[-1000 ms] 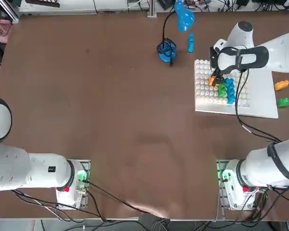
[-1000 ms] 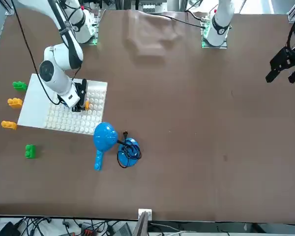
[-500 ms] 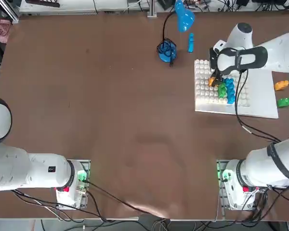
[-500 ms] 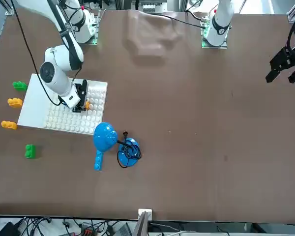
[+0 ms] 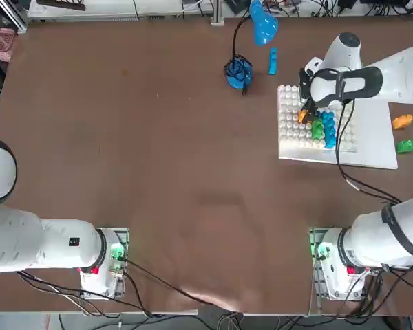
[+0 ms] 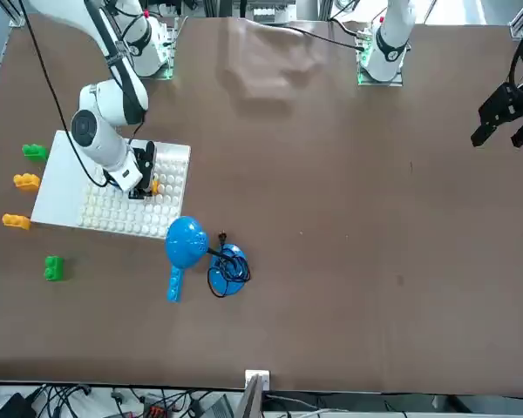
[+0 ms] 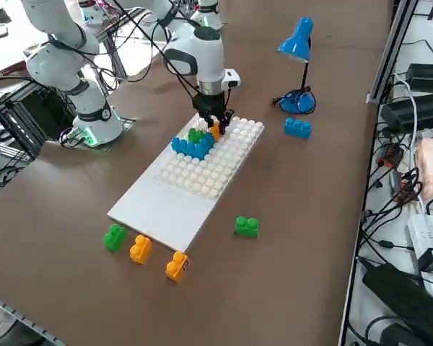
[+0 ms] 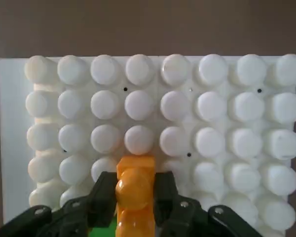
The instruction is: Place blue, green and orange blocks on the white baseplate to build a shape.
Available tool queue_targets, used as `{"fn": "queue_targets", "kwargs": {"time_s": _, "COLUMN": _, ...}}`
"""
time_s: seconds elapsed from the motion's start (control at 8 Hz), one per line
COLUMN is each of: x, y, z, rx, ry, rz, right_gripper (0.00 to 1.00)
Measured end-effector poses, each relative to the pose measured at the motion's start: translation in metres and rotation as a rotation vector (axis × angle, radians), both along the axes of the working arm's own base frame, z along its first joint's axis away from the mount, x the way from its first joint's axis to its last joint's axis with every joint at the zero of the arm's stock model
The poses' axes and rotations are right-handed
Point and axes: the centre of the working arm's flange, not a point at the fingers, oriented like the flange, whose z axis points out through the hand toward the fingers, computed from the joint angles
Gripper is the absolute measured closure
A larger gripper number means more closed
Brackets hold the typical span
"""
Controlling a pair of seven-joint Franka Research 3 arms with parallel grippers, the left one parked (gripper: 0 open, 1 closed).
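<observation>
My right gripper (image 8: 134, 193) is shut on an orange block (image 8: 135, 185) that stands on the studs of the white baseplate (image 8: 212, 138). From overhead the gripper (image 5: 307, 113) holds the orange block (image 5: 302, 117) at the far end of a green block (image 5: 318, 128) and a blue column (image 5: 328, 130) on the baseplate (image 5: 372, 141). In the right side view the orange block (image 7: 215, 130), green block (image 7: 196, 135) and blue bricks (image 7: 191, 148) form one cluster under the gripper (image 7: 216, 124).
Loose blocks lie off the baseplate: green (image 7: 115, 236), two orange (image 7: 139, 249) (image 7: 177, 265), green (image 7: 247, 226) and blue (image 7: 297, 127). A blue lamp (image 5: 239, 69) stands on the table left of the baseplate's far end.
</observation>
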Motion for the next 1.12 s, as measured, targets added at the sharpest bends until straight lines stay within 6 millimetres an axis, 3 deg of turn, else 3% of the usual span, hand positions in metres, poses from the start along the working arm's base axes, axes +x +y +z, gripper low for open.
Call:
{"fn": "queue_targets", "kwargs": {"time_s": 0.38, "x": -0.0001, "y": 0.0000, "z": -0.0001, "rx": 0.000, "ry": 0.000, "rz": 0.000, "right_gripper": 0.62}}
{"fn": "queue_targets", "kwargs": {"time_s": 0.5, "x": 0.0002, "y": 0.0001, "z": -0.0009, "rx": 0.001, "ry": -0.004, "rz": 0.000, "right_gripper": 0.57}}
{"fn": "queue_targets", "kwargs": {"time_s": 0.62, "x": 0.0013, "y": 0.0003, "z": -0.0017, "rx": 0.004, "ry": -0.013, "rz": -0.001, "right_gripper": 0.46}}
{"fn": "queue_targets", "kwargs": {"time_s": 0.88, "x": 0.0030, "y": 0.0009, "z": -0.0088, "rx": 0.012, "ry": -0.023, "rz": -0.003, "right_gripper": 0.08}}
{"fn": "queue_targets", "kwargs": {"time_s": 1.0, "x": 0.0033, "y": 0.0007, "z": -0.0094, "rx": 0.012, "ry": -0.025, "rz": -0.003, "right_gripper": 0.00}}
{"fn": "queue_targets", "kwargs": {"time_s": 1.12, "x": 0.0037, "y": 0.0006, "z": -0.0090, "rx": 0.013, "ry": -0.026, "rz": -0.003, "right_gripper": 0.00}}
